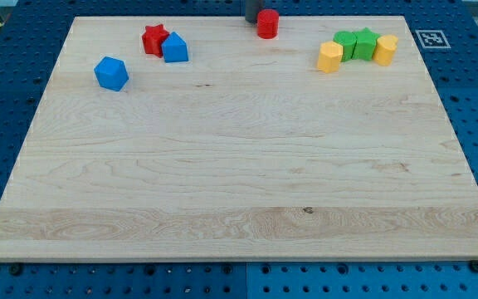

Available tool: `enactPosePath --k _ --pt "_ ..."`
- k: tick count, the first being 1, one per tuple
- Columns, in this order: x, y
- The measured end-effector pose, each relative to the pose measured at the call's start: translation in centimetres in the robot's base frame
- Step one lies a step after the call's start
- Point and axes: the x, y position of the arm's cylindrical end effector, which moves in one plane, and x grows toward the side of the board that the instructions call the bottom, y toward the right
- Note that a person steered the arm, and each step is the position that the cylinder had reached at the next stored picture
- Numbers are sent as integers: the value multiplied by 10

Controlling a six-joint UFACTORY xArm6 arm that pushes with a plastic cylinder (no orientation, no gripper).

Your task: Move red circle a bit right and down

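Note:
The red circle (267, 23), a short red cylinder, stands near the top edge of the wooden board (239, 183), a little right of centre. My dark rod comes down from the view's top, and my tip (251, 20) is right beside the red circle on its left, touching or nearly touching it.
A red star (154, 38) and a blue house-shaped block (175, 48) touch at the top left. A blue cube-like block (111, 73) lies further left. At the top right, two yellow blocks (330, 56) (386, 49) flank two green blocks (355, 43).

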Motion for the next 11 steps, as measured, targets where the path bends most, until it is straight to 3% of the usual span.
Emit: enactPosePath --k 2,3,5,7,11 --pt "8 96" --pt "48 80" --pt "21 98" --pt "20 38" --pt "17 14"
